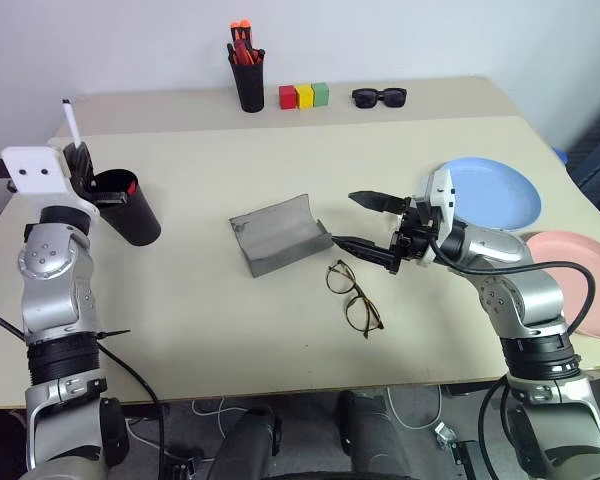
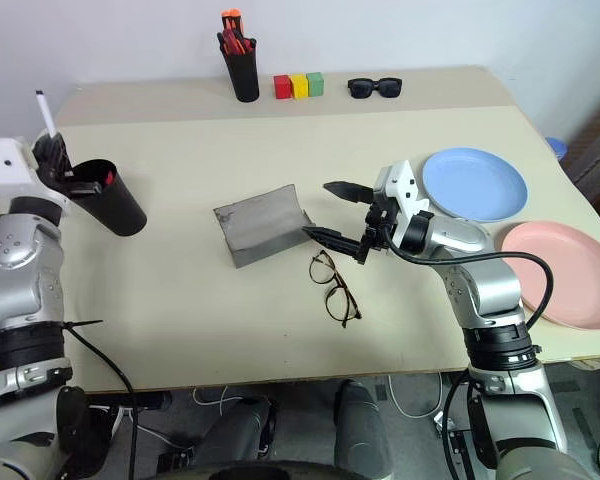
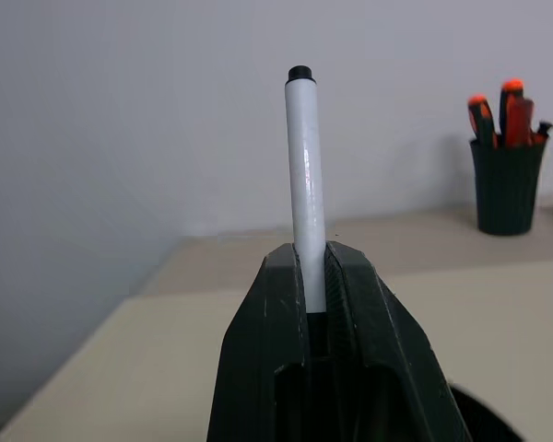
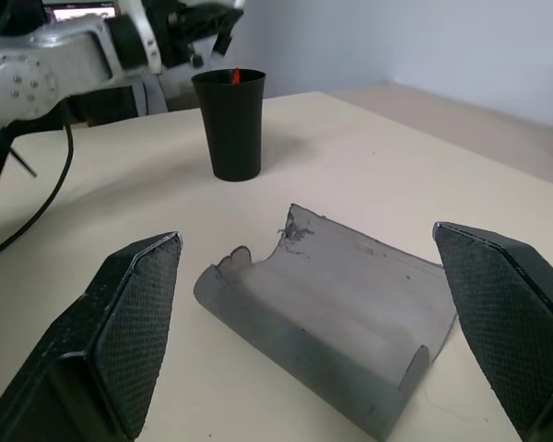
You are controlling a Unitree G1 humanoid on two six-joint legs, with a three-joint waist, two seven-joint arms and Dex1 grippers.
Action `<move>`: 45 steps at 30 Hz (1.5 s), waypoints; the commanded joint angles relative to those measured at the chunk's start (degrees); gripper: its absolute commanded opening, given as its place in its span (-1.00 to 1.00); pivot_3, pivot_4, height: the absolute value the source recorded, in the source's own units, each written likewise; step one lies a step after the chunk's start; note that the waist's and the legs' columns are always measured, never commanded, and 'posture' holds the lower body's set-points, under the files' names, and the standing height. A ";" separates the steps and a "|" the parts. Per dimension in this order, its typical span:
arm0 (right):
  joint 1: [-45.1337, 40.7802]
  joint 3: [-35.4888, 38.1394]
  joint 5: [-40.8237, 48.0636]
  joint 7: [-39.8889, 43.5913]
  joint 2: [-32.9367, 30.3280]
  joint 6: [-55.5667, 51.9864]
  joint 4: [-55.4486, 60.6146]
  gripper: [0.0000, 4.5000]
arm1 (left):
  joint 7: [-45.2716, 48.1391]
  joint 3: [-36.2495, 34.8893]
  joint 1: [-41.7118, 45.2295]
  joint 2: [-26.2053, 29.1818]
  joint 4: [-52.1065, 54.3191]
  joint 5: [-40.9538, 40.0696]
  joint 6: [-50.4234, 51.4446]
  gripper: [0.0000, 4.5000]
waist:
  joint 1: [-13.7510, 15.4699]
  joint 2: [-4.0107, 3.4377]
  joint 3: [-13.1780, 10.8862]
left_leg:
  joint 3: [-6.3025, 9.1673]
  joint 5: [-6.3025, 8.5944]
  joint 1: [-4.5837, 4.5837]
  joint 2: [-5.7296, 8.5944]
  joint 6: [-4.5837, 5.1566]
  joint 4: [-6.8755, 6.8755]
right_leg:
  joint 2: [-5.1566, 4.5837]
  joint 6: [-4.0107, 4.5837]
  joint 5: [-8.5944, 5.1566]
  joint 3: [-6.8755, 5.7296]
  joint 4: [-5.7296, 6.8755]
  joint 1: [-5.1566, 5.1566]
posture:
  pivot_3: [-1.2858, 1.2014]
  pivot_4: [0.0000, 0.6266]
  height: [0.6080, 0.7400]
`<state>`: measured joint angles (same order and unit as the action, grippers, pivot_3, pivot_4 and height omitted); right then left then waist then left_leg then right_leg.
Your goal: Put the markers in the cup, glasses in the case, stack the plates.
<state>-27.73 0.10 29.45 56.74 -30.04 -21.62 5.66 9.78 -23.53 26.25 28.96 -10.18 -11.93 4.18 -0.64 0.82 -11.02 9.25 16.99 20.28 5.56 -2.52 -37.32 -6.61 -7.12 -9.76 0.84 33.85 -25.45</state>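
Two markers: white marker (image 3: 305, 184) pinched in left gripper (image 3: 315, 276), red marker (image 1: 130, 186) in cup (image 1: 130, 212) beside it; two plates (image 1: 495, 190) behind wide-open right gripper (image 1: 365, 222).

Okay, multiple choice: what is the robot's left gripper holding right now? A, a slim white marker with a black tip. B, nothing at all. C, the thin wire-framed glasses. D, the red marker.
A. The left gripper is clamped on the slim white marker with a black tip, which sticks up between its fingers beside the wide black plastic cup; the thin wire-framed glasses lie on the table.
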 commanded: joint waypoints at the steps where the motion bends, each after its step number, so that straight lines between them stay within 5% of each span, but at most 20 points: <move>1: -1.25 0.63 0.43 -0.03 -0.30 0.25 2.22 1.00 | 0.59 -0.62 0.13 0.20 0.69 -0.68 -2.56 -0.28 | 0.02 0.00 0.00 | 0.00 0.00 0.00 0.00 0.00 -0.01 | 0.00 0.00 0.00 0.00 0.00 0.00 | 0.03 -0.52 1.00; 7: -1.52 0.59 0.45 -0.14 -0.27 0.11 2.15 1.00 | 2.04 -0.06 0.00 0.29 2.79 -1.33 -2.18 0.98 | 0.03 0.00 0.00 | 0.00 0.00 0.00 0.00 0.00 -0.01 | 0.00 0.00 0.01 0.00 0.00 0.00 | 0.03 -0.52 1.00; 11: -1.53 0.76 0.48 -0.17 -0.30 0.20 2.08 1.00 | 8.50 1.31 -0.72 1.49 8.51 -5.64 1.74 0.98 | -0.01 0.00 0.00 | 0.00 0.00 0.01 -0.03 0.00 -0.01 | -0.01 0.00 0.01 0.00 0.00 0.00 | 0.03 -0.52 1.00; 19: -1.58 1.75 -2.26 1.43 -3.08 3.39 -2.09 1.00 | 27.19 11.81 0.34 6.66 26.70 -27.54 29.06 0.98 | -0.11 -0.01 -0.01 | 0.01 0.06 0.03 -0.04 0.11 -0.08 | -0.03 -0.01 0.00 0.01 0.08 0.01 | 0.03 -0.52 1.00; 26: -1.36 3.48 -2.67 1.78 -5.43 4.77 -3.28 1.00 | 26.84 27.19 1.61 2.83 23.17 -20.29 35.58 0.98 | -0.21 -0.02 -0.01 | -0.03 0.06 -0.04 0.01 0.12 -0.06 | 0.05 0.01 0.00 0.02 0.11 0.02 | 0.03 -0.52 1.00; 31: 0.62 3.61 -2.23 -0.25 -4.53 3.39 0.87 1.00 | 26.04 31.12 3.40 -2.02 16.27 -16.01 34.74 0.98 | 0.03 -0.02 -0.01 | -0.04 0.06 -0.02 0.00 0.12 -0.05 | 0.06 0.01 0.01 0.05 0.09 0.00 | 0.03 -0.52 1.00; 36: 1.78 3.92 -2.11 -1.75 -4.40 2.82 2.96 1.00 | 31.11 33.85 4.52 -1.20 15.00 -14.83 36.83 0.98 | 0.03 -0.02 -0.01 | -0.04 0.06 0.00 0.00 0.12 -0.06 | 0.05 0.01 0.01 0.05 0.07 0.01 | 0.03 -0.52 1.00; 40: 1.89 4.13 -2.24 -2.24 -4.51 2.97 3.09 1.00 | 34.31 36.50 4.66 0.37 14.98 -13.50 39.71 0.45 | -0.11 -0.02 -0.01 | -0.05 0.07 -0.02 0.00 0.13 -0.05 | 0.05 0.01 0.00 0.05 0.07 0.01 | 0.03 -0.52 1.00; 45: 1.57 3.97 -2.30 -2.69 -4.28 3.13 3.14 1.00 | 35.25 38.00 4.47 1.23 15.29 -11.94 42.40 -0.74 | -0.03 -0.02 -0.01 | -0.05 0.07 -0.02 0.00 0.13 -0.05 | 0.05 0.00 0.00 0.06 0.08 0.01 | 0.03 -0.52 1.00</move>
<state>-25.56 2.93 26.18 54.32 -34.59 -19.02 6.62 44.20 14.35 30.17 29.73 4.13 -24.26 46.09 -0.67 0.80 -11.03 9.20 17.05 20.27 5.55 -2.39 -37.37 -6.56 -7.11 -9.76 0.89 33.93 -25.45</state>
